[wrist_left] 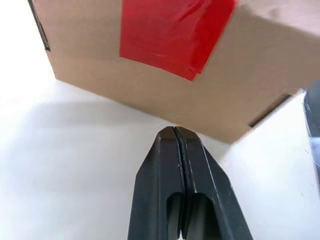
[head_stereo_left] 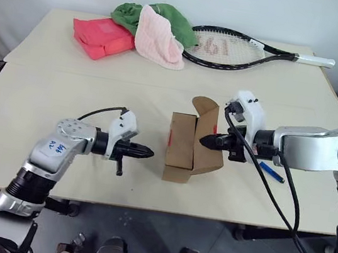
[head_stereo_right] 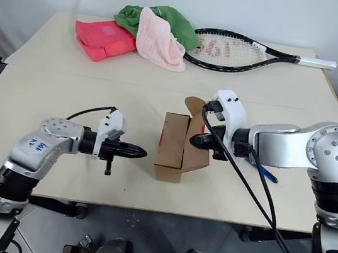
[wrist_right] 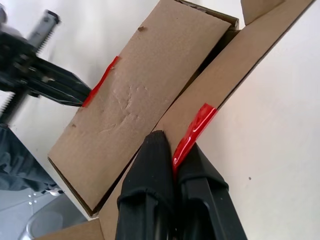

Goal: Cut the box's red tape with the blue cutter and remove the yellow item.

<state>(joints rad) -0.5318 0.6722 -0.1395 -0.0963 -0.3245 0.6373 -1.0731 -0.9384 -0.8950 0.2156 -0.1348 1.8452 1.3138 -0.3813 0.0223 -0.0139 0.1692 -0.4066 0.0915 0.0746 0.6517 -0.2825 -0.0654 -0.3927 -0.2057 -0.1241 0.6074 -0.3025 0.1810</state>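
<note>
The box [head_stereo_left: 181, 149] sits near the centre of the worktop [head_stereo_left: 47, 92], its long axis running from 12 to 6 o'clock in the head views. One top flap lies flat; the other flap [head_stereo_left: 210, 139], on the 3 o'clock side, stands raised and tilted outward. Red tape [wrist_left: 175, 35] shows on the box's 9 o'clock face, and a torn strip of it clings to the edge of the raised flap.

The right pincer [head_stereo_left: 208, 142] points toward 9 o'clock and slightly down, its fingers pressed together on the edge of the raised flap, right beside the torn tape strip.

The left pincer [head_stereo_left: 146, 153] lies at 9 o'clock from the box, pointing toward 3 o'clock at the taped face. Its fingers are pressed together with nothing between them, and the tips stand just short of the cardboard, not touching.

The blue cutter [head_stereo_left: 271, 172] lies on the worktop at 3 o'clock from the box, partly hidden under the right arm; its long axis runs diagonally, from about 10 to 4 o'clock.

At the far edge, around 12 o'clock, lie a red-pink package [head_stereo_left: 101, 37], a green cloth [head_stereo_left: 172, 19], a pink cloth [head_stereo_left: 159, 37] and a tennis racket [head_stereo_left: 244, 50].
</note>
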